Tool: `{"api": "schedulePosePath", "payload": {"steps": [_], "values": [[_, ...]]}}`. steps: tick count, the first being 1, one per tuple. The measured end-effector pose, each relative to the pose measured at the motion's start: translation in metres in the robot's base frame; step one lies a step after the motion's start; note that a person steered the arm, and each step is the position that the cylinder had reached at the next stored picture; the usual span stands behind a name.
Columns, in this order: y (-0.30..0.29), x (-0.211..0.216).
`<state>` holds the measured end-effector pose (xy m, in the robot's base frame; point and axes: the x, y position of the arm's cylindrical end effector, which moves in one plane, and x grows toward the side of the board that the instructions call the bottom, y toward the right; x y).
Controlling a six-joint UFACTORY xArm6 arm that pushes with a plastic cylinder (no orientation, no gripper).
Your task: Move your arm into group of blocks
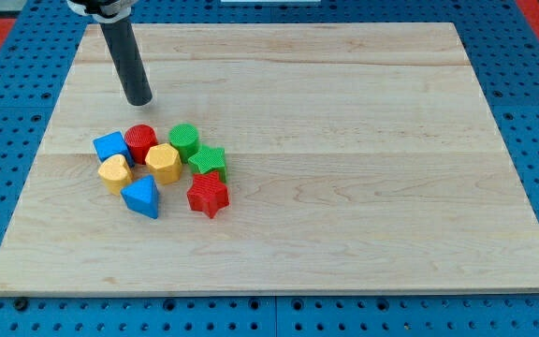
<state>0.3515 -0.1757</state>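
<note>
Though apparently clear of them, my tip (139,99) just behind the 8 clustered blocks (163,166), nearest the red cylinder (140,141).

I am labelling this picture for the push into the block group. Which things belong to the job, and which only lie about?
Belong to the job:
- my tip, behind the group, not touching
- blue cube
- red cylinder
- green cylinder
- yellow hexagon
- yellow heart
- green star
- blue triangle
- red star

Just there:
- wooden board
- blue pegboard
</note>
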Motion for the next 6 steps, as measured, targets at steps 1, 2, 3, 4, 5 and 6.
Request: {"api": "schedulePosePath", "payload": {"steps": [1,2,3,4,5,6], "values": [[-0.002,0.0],[-0.035,-0.012],[-0.056,0.02],[-0.112,0.056],[-0.096,0.114],[-0.028,0.113]]}}
